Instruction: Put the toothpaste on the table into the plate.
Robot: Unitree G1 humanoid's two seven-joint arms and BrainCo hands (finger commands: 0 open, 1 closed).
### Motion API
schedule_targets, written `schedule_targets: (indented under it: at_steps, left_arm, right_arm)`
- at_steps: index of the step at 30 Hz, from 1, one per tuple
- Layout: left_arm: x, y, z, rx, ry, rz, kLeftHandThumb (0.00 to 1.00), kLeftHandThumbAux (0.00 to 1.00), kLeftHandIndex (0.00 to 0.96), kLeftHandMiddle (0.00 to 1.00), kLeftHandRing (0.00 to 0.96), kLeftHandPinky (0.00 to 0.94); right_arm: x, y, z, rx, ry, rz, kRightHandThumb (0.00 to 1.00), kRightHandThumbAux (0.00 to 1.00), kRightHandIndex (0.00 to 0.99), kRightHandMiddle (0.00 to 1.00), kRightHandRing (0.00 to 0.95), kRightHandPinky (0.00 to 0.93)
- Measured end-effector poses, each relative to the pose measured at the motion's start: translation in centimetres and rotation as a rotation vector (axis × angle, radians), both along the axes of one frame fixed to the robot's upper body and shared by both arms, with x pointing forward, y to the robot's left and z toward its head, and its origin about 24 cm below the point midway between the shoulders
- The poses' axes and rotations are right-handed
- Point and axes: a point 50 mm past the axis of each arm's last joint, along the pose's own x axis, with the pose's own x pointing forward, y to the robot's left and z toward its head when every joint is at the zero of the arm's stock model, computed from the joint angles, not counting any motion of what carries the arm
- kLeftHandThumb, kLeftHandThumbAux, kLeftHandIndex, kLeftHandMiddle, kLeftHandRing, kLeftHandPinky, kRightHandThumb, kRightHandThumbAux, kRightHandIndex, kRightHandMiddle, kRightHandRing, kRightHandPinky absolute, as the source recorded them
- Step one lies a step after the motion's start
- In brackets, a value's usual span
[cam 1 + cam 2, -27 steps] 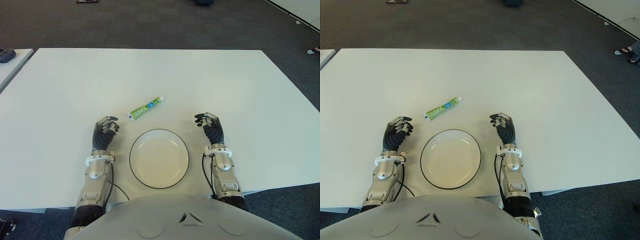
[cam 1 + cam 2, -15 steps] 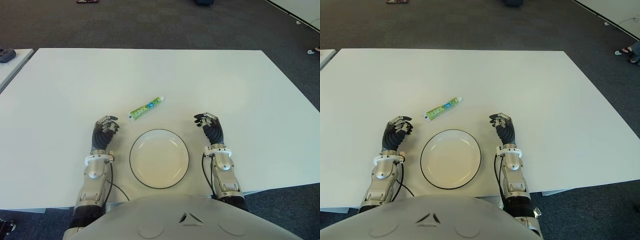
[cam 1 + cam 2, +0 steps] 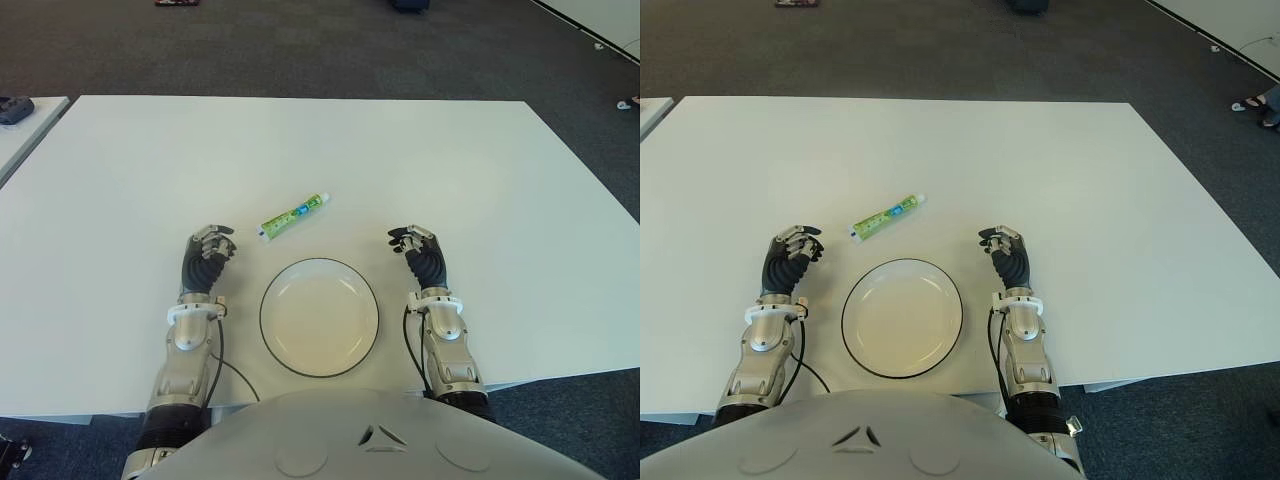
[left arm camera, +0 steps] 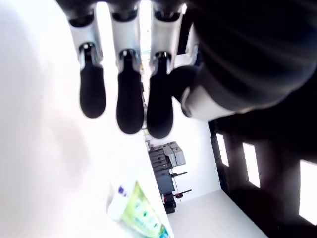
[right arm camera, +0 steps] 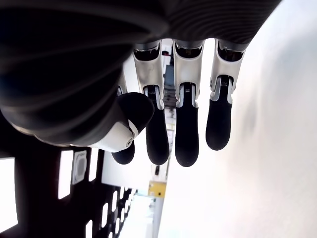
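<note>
— So, what's changed?
— Only the left hand (image 3: 207, 254): it has crept forward, fingers mostly curled and empty. The toothpaste (image 3: 292, 215) lies just ahead of it, off toward the right hand (image 3: 420, 252) (idle, relaxed, empty).
— And the plate (image 3: 272, 341)?
— Between both hands, unfilled; I'd say the reach is only beginning.

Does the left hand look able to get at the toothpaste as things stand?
Probably yes. The toothpaste lies on bare table just ahead of the curled, empty left hand, nothing between them; the plate sits aside.
</note>
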Motion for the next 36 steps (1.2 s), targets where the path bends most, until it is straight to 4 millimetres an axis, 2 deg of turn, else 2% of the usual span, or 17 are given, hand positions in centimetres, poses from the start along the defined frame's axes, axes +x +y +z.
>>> schedule_targets:
  at_steps: [2, 8, 9, 11, 15, 22, 31, 36]
  left_arm:
    - [0.5, 0.3, 1.2, 0.071, -0.027, -0.007, 0.703, 0.716, 0.432, 0.577, 0.563, 0.495]
    - [2.1, 0.5, 4.8, 0.312, -0.091, -0.024, 0.693, 0.713, 0.417, 0.404, 0.381, 0.349]
    - [2.4, 0.5, 5.1, 0.337, -0.097, -0.025, 0.634, 0.638, 0.349, 0.330, 0.311, 0.300]
    - [3.1, 0.8, 5.5, 0.410, -0.096, -0.022, 0.583, 0.565, 0.285, 0.258, 0.244, 0.253]
    - [4.8, 1.2, 5.9, 0.555, -0.087, -0.007, 0.549, 0.456, 0.220, 0.179, 0.165, 0.205]
    - [8.1, 1.6, 6.7, 0.760, -0.083, 0.002, 0.532, 0.369, 0.202, 0.157, 0.134, 0.187]
    - [10.9, -0.9, 8.9, 0.934, -0.145, -0.050, 0.495, 0.324, 0.220, 0.168, 0.123, 0.153]
    - [11.8, -2.4, 8.9, 0.999, -0.131, -0.131, 0.465, 0.334, 0.250, 0.179, 0.122, 0.145]
  right_arm:
    - [0.0, 0.0, -0.1, 0.000, 0.004, -0.004, 0.845, 0.683, 0.495, 0.440, 0.470, 0.475]
    - [0.1, 0.0, -0.4, 0.000, 0.015, -0.013, 0.845, 0.684, 0.495, 0.439, 0.470, 0.475]
    - [0.1, 0.0, -0.5, 0.000, 0.015, -0.014, 0.844, 0.684, 0.477, 0.451, 0.470, 0.477]
    - [0.2, 0.0, -0.5, 0.000, 0.016, -0.016, 0.844, 0.684, 0.479, 0.450, 0.471, 0.480]
    - [0.2, 0.0, -0.6, 0.001, 0.019, -0.019, 0.845, 0.683, 0.489, 0.444, 0.476, 0.493]
    - [0.3, 0.1, -0.4, 0.007, -0.009, -0.016, 0.845, 0.683, 0.491, 0.444, 0.476, 0.491]
    - [0.4, 0.1, -0.2, 0.007, -0.026, -0.017, 0.845, 0.683, 0.491, 0.445, 0.479, 0.506]
    - [0.4, -0.1, -0.2, 0.005, -0.027, -0.025, 0.845, 0.683, 0.491, 0.445, 0.479, 0.501]
